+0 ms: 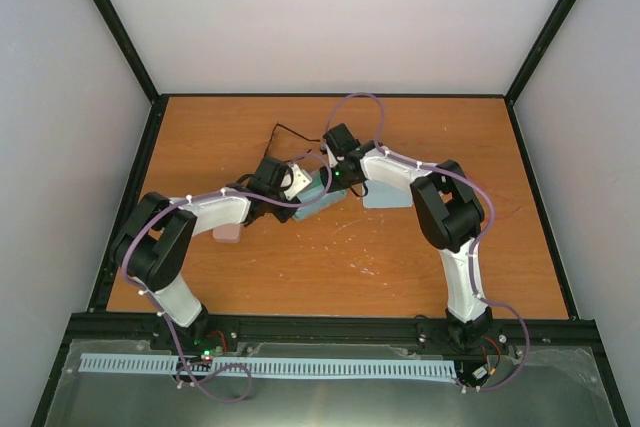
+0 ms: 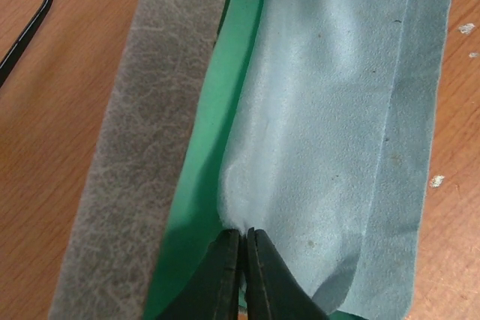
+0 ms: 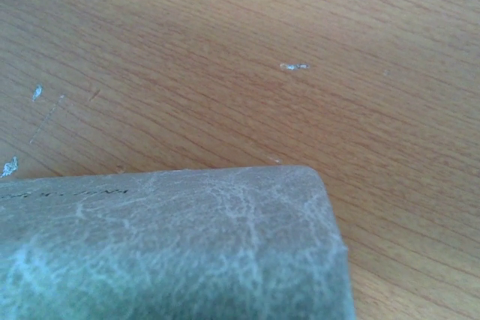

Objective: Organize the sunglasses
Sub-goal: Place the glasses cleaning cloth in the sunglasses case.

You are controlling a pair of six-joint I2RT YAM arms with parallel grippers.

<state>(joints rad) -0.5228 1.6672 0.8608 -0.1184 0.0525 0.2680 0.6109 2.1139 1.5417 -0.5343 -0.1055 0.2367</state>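
Scuffed wooden table (image 1: 300, 277); open grey case (image 2: 127, 148) just left of the left jaws; sunglasses (image 2: 27, 31) further left on bare wood; pink case (image 1: 228, 232) left of left jaws; light-blue cloth (image 1: 385, 197) right of right jaws

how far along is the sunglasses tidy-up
Done: the grey textured case lies open, green lining showing. In hand: the left gripper pinches the light-blue cloth spread over that lining. Left: the thin black-framed sunglasses lie outside it on the wooden table.
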